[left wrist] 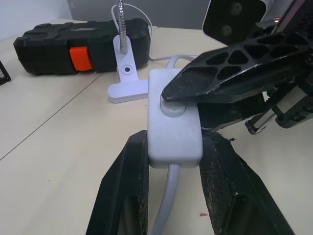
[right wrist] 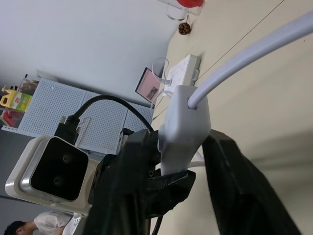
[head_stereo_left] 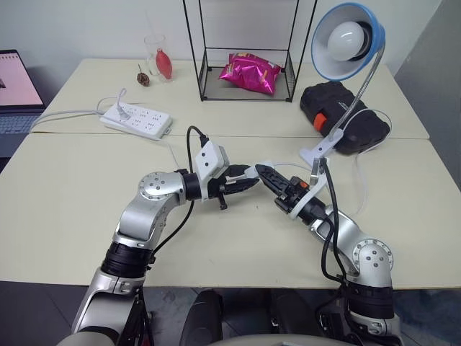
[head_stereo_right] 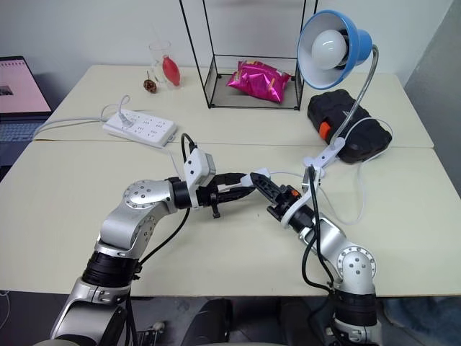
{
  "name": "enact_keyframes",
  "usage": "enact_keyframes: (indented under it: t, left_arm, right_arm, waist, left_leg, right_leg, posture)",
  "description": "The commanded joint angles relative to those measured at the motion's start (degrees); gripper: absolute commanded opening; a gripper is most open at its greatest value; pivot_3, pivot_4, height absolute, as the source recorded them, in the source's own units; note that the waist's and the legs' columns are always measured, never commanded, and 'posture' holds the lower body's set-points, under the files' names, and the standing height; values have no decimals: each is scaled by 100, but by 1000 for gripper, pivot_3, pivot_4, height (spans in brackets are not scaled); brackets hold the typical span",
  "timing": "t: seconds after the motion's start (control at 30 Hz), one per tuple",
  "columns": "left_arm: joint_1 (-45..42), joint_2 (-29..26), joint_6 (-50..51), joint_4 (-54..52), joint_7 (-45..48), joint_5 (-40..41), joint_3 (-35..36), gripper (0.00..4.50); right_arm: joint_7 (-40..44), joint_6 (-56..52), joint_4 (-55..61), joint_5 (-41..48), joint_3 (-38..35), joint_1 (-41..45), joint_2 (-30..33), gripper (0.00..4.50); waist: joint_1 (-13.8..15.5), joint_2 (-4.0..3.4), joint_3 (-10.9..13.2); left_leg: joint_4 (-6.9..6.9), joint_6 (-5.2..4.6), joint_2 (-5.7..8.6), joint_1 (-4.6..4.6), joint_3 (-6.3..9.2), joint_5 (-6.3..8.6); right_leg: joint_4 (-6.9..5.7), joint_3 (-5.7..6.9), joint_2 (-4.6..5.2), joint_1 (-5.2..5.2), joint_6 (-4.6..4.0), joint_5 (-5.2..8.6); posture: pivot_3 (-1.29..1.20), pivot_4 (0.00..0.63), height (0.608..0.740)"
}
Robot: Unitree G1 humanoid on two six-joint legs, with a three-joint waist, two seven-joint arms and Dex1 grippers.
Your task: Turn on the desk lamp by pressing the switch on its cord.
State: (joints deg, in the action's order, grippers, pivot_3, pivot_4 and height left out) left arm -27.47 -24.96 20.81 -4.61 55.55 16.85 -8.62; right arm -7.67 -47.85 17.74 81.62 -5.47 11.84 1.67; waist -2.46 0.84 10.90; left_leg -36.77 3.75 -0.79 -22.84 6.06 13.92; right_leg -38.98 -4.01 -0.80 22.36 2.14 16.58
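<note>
Left claw (left wrist: 168, 196) clamps the white oblong switch (left wrist: 172, 117), right claw's (head_stereo_left: 264, 174) parted fingertip on its round button

The room is evenly and softly bright, lit from overhead. My arms throw only faint, diffuse shadows on the pale counter (head_stereo_left: 72, 216). The bulb (head_stereo_left: 344, 40) of the lamp (head_stereo_left: 349, 43) shows no glow or glare. Head views are sharp throughout. In my wrist views my own fingers (left wrist: 122, 196) are close and slightly soft, and the background (right wrist: 58, 49) behind them is blurred and tilted.
</note>
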Motion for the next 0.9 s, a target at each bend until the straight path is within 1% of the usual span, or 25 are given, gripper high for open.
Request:
enact_keyframes:
  t: [0.03,0.63,0.67,0.7,0.8,0.83,0.87,0.9]
  left_arm:
    - [-41,8,-57,-256,-26,86,25,1095]
    - [-48,7,-48,-258,-5,91,9,1095]
    - [-45,6,-46,-263,-5,92,9,1095]
    - [-42,7,-46,-269,-6,93,9,1095]
    - [-34,7,-45,-280,-7,97,10,1095]
    - [-30,5,-45,-285,-7,98,10,1095]
    - [-28,4,-46,-287,-5,96,9,1095]
    - [-26,2,-42,-291,-4,98,9,1095]
  right_arm:
    - [-5,37,169,150,24,31,18,2748]
    - [-108,-35,96,157,148,17,61,2771]
    - [-118,-35,91,158,153,16,58,2370]
    - [-130,-33,86,156,155,14,55,2263]
    - [-158,-14,78,165,148,6,32,1433]
    - [-160,-6,80,172,145,2,24,1078]
    - [-161,0,79,178,141,0,20,917]
    - [-162,1,82,185,142,-2,18,663]
  waist:
    - [0,0,0]
    - [0,0,0]
    - [0,0,0]
    - [0,0,0]
    - [0,0,0]
    - [0,0,0]
    - [0,0,0]
    - [0,0,0]
  left_leg:
    - [0,0,0,0,0,0]
    - [3,0,0,-1,0,0]
    - [3,0,0,-1,0,0]
    - [3,0,0,-1,-1,0]
    - [3,0,0,-1,0,0]
    - [4,0,0,-1,0,0]
    - [4,0,0,-1,0,0]
    - [4,0,0,-1,0,0]
  right_leg:
    - [0,0,0,0,0,0]
    - [1,0,0,1,-1,1]
    - [1,0,0,1,-1,1]
    - [1,-1,0,2,-1,1]
    - [1,0,0,2,-1,1]
    - [1,0,0,2,-1,1]
    - [1,0,0,2,-2,1]
    - [1,0,0,2,-2,1]
  posture:
    - [0,150,740]
    - [0,150,740]
    - [0,150,740]
    - [0,150,740]
    - [0,150,740]
    - [0,150,740]
    - [0,150,740]
    - [0,150,740]
